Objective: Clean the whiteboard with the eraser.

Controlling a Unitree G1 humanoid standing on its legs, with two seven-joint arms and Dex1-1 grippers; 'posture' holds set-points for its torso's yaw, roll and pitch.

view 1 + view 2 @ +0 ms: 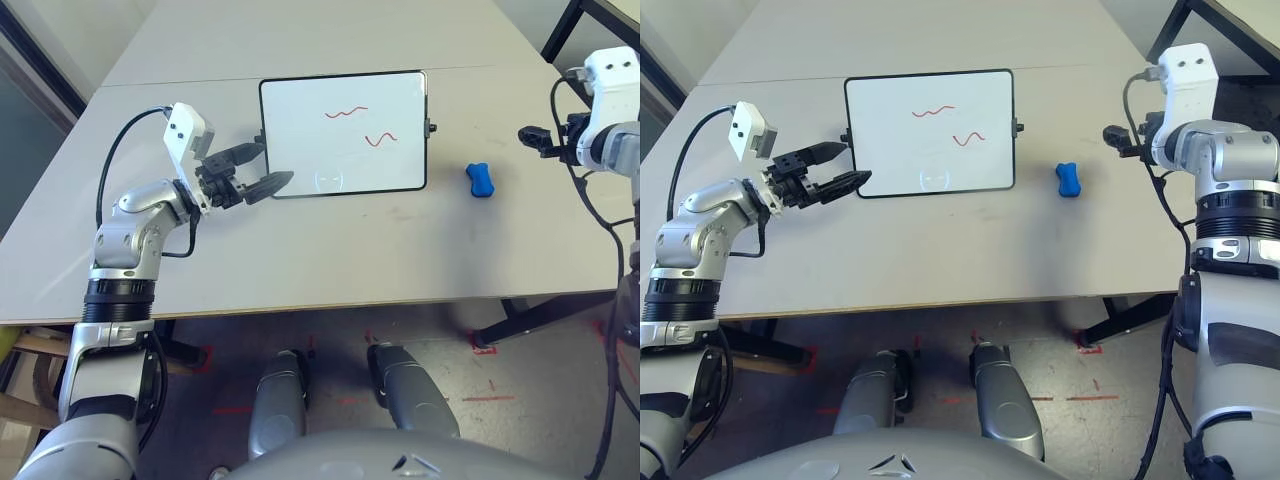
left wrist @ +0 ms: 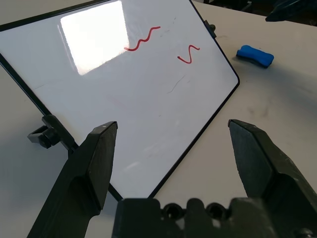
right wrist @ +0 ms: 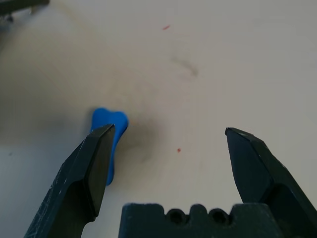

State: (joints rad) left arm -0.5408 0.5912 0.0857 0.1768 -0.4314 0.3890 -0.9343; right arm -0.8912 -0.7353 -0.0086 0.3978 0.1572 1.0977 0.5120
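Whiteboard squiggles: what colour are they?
Red, two squiggles on the whiteboard; the left wrist view shows them best.

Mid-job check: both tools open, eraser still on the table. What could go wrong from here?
1. The eraser lies off-centre of the open right tool, near one finger; closing now might push it aside instead of gripping it.
2. The left tool, open at the whiteboard's near left corner, may nudge the board rather than hold it.
3. Unsecured, the board may slide during wiping, leaving the red squiggles.

A lab: plain grey tables, red tape marks on the floor.
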